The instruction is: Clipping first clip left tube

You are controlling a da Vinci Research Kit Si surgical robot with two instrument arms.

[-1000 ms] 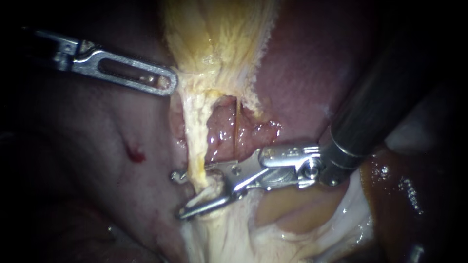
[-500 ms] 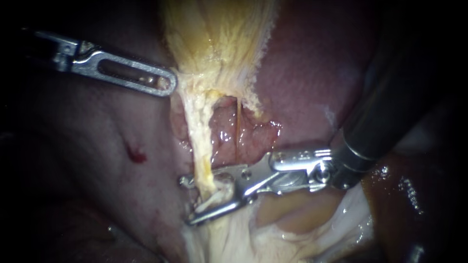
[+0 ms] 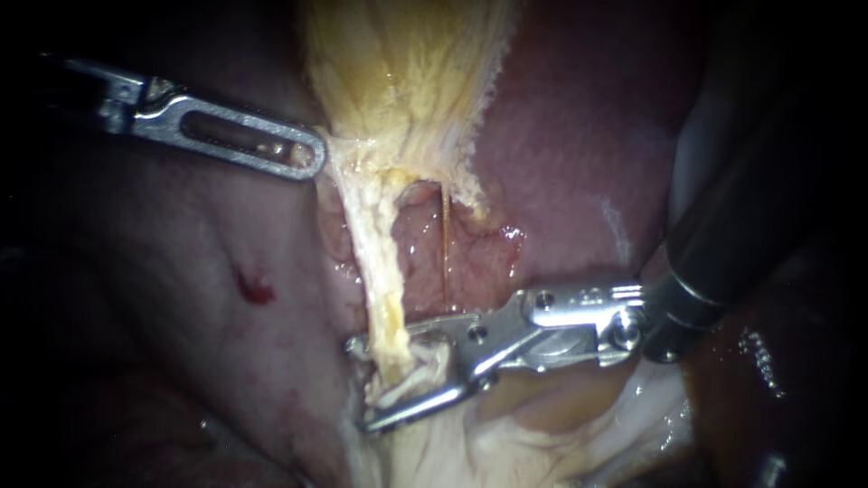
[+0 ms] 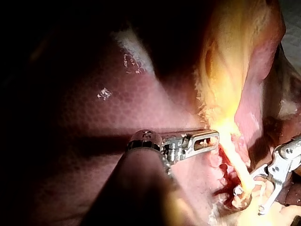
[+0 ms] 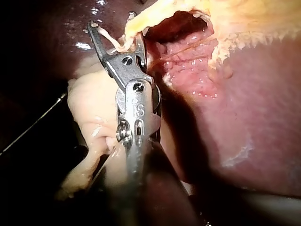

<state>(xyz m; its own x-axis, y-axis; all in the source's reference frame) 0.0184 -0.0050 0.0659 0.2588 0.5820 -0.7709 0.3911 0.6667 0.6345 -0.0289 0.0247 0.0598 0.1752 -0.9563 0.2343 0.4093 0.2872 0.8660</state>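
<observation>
Two instruments: the left instrument (image 3: 307,155) (image 4: 214,140) enters from the left and the right instrument (image 3: 362,384) (image 4: 249,201) (image 5: 113,23) from the right.
Two tubes: the thick pale-yellow left tube (image 3: 384,271) (image 4: 235,160) and the thin orange right tube (image 3: 445,244) (image 5: 188,52) both run from the gallbladder toward the near side.
One gallbladder: the gallbladder (image 3: 407,72) (image 4: 235,56) is yellow and fibrous and lies far and central on the liver (image 3: 561,136) (image 5: 254,94).
Left jaws: they lie together and pinch the gallbladder's left edge, which is drawn to a point at their tip.
Right jaws: they stand wide apart, with the left tube's near end passing through the gap between them. Whether a clip sits inside cannot be told.
Change: over the last second the right instrument has slid rightward and the tube's near end leans right with it. The jaw gap is much the same, and the left instrument has not moved.
Around: a red spot (image 3: 253,289) marks the liver on the left, a raw pink bed (image 3: 416,248) shows between the tubes, and pale fat (image 3: 470,443) lies near the right jaws.
In the way: the right instrument's dark shaft covers the liver at far right.
</observation>
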